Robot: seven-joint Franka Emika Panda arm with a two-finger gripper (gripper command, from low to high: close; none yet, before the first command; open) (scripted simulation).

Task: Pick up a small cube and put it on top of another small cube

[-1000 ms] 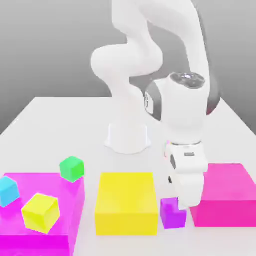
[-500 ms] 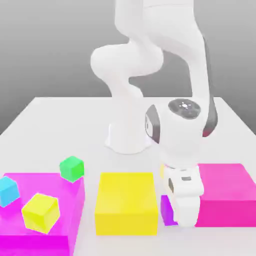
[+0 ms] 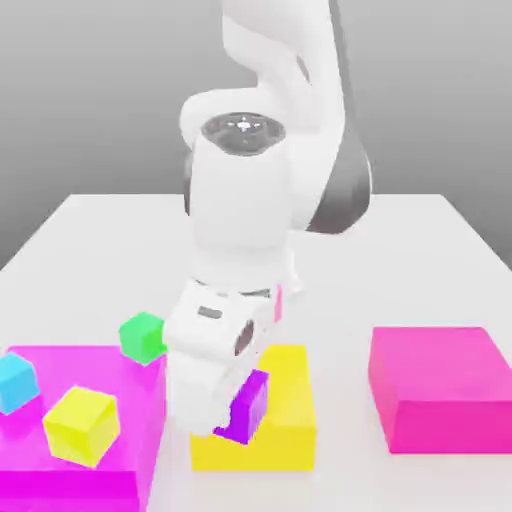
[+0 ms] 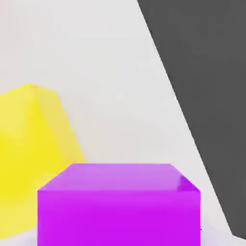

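Note:
My gripper (image 3: 230, 416) is shut on the small purple cube (image 3: 252, 400) and holds it tilted over the top of the big yellow block (image 3: 288, 420). I cannot tell whether the cube touches that block. The white hand covers the cube's side toward the exterior view's left. In the hand view the purple cube (image 4: 118, 206) sits close in front of the camera, with the yellow block (image 4: 29, 144) beside and behind it on the white table (image 4: 110, 72).
A big magenta block (image 3: 125, 470) at the exterior view's left carries a small yellow cube (image 3: 82, 425) and a small cyan cube (image 3: 15, 382). A small green cube (image 3: 142, 335) stands at its far corner. Another big magenta block (image 3: 440, 390) lies at the right.
The gripper closed on the purple cube between the yellow block and the right magenta block, then lifted it and swung it leftward over the yellow block.

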